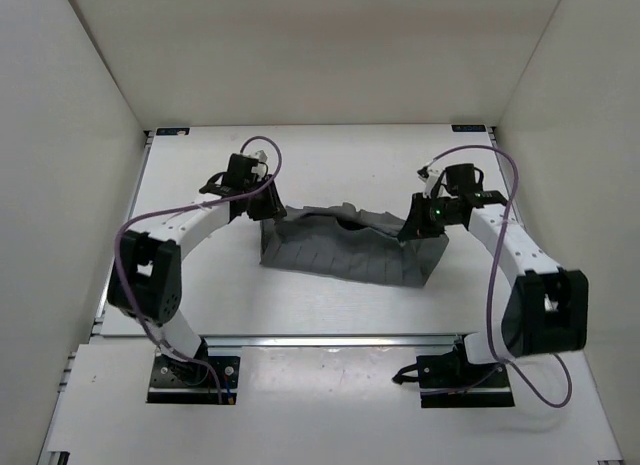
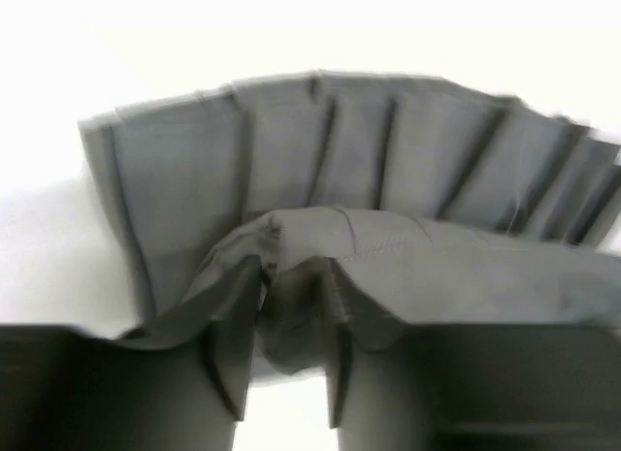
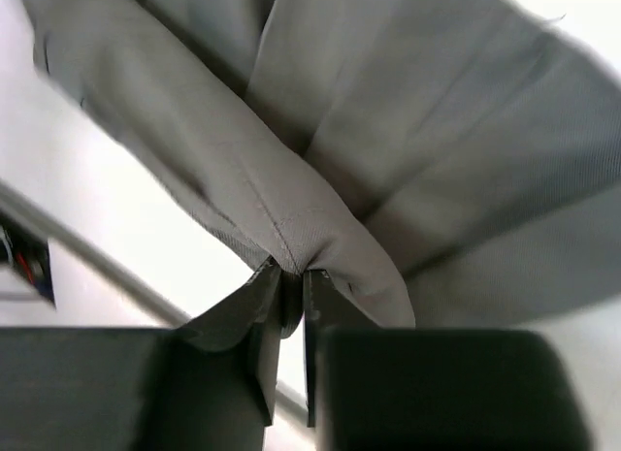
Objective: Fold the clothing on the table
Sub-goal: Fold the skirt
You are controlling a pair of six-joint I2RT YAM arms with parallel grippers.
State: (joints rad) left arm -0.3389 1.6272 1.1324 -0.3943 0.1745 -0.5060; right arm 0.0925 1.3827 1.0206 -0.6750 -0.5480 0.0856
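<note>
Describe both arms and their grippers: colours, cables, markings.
The left arm and right arm match: white links, black joint housings, black base plates. A purple cable runs along each. The right arm shows a small green light near its wrist. The left gripper and right gripper have dark, flat, tapering fingers. No markings are legible.

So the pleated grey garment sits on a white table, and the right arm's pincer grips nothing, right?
Not quite: the right pincer is shut on a fold of the clothing, as the right wrist view shows. The pleated grey garment does sit on the white table.
</note>
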